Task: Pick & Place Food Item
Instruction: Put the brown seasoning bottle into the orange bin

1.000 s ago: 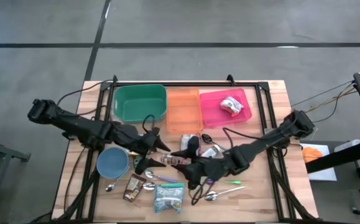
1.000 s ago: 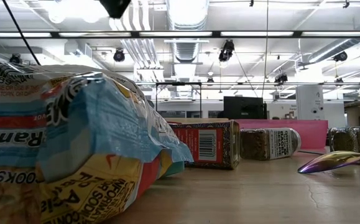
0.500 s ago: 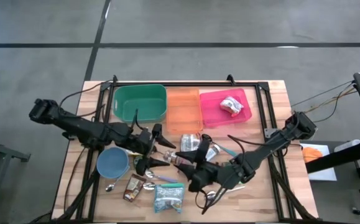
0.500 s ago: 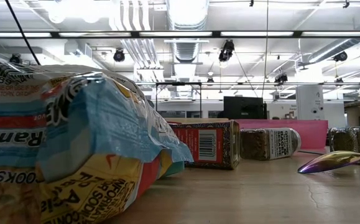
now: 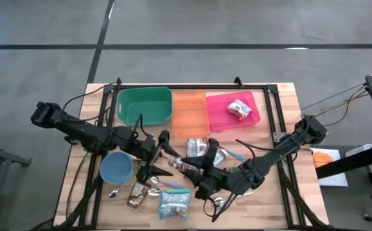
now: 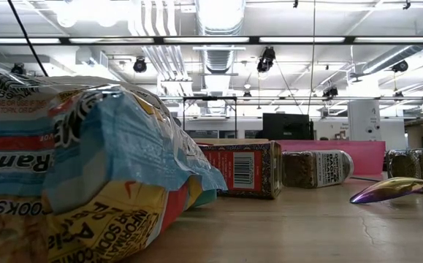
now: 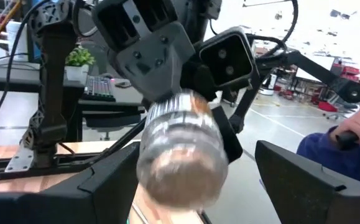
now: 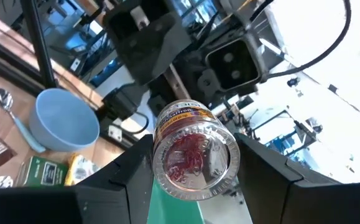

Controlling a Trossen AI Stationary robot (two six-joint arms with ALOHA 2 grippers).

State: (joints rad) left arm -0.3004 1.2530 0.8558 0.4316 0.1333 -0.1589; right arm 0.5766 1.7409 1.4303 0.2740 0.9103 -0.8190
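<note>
Meanwhile, the left gripper (image 5: 165,160) has edged a little closer to the right gripper (image 5: 195,168) than a second ago, and the spice jar (image 5: 184,164) still hangs between them above the middle of the table (image 5: 282,102). The right gripper pinches the jar (image 8: 194,158) by its body, while the left gripper's fingers (image 7: 114,183) stand spread on either side of the jar's other end (image 7: 178,158), apart from it. At the far edge the green bin (image 5: 145,106) and orange bin (image 5: 189,113) sit bare, the pink bin (image 5: 232,110) holds a crumpled packet (image 5: 240,108), and the blue bowl (image 5: 116,167) rests just beside the left arm.
</note>
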